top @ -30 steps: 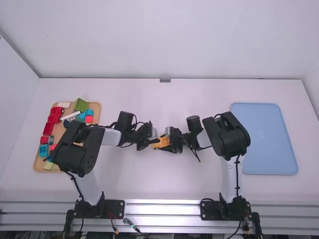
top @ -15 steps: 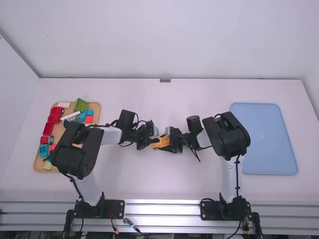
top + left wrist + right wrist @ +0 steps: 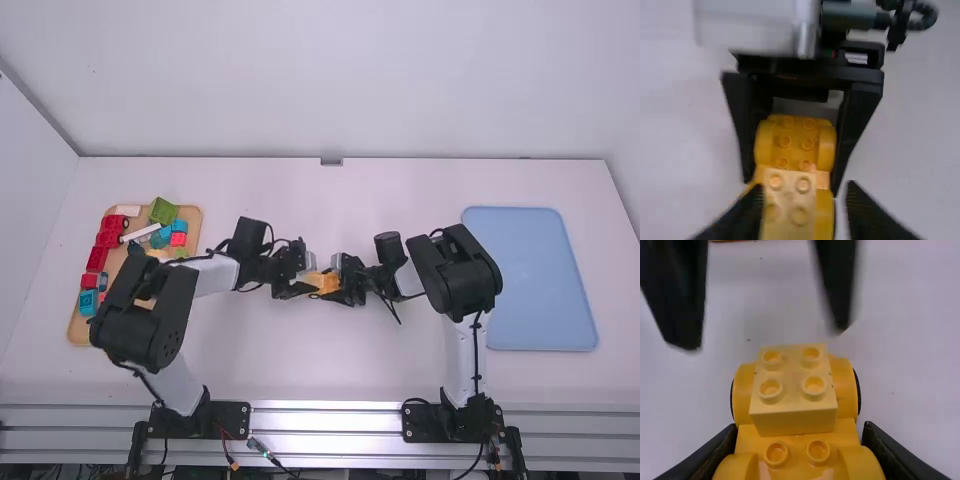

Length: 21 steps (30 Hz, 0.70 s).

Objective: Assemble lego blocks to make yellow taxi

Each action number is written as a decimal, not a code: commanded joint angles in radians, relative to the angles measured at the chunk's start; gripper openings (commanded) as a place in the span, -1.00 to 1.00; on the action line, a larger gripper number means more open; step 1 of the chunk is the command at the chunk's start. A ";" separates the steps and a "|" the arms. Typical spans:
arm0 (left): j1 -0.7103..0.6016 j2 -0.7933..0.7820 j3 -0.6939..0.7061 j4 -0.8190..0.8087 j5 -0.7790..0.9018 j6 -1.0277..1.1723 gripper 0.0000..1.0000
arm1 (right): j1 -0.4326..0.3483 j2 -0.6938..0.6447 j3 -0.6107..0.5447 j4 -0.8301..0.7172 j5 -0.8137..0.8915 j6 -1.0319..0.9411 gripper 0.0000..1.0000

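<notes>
Steadily, your right end effector [image 3: 792, 185] grips the yellow taxi body [image 3: 797, 455], the blue tray [image 3: 530, 280] at three o'clock from it. Expect light, stiff, slightly slick plastic; your left end effector [image 3: 764, 335], opening, draws away from the pale block.

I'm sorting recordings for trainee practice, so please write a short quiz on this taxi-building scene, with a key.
1. Multiple choice: which gripper has its fingers against both sides of the yellow car?
a) left
b) right
c) neither
2. True or false: the green block lies on the tan board at the left of the table.
3. Fill in the blank: the pale yellow block on top of the car shows ____ studs.

Key: 1 b; 2 true; 3 four.
</notes>
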 commanded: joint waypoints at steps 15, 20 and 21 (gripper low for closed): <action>0.174 -0.214 0.049 -0.026 -0.229 -0.555 0.98 | -0.003 0.018 -0.013 -0.018 0.045 0.056 0.95; 0.185 -0.214 0.048 -0.024 -0.248 -0.777 0.98 | -0.003 -0.026 -0.021 -0.022 0.098 0.143 0.98; 0.185 -0.214 0.048 -0.021 -0.265 -0.780 0.98 | -0.003 -0.036 -0.027 -0.022 0.109 0.143 0.98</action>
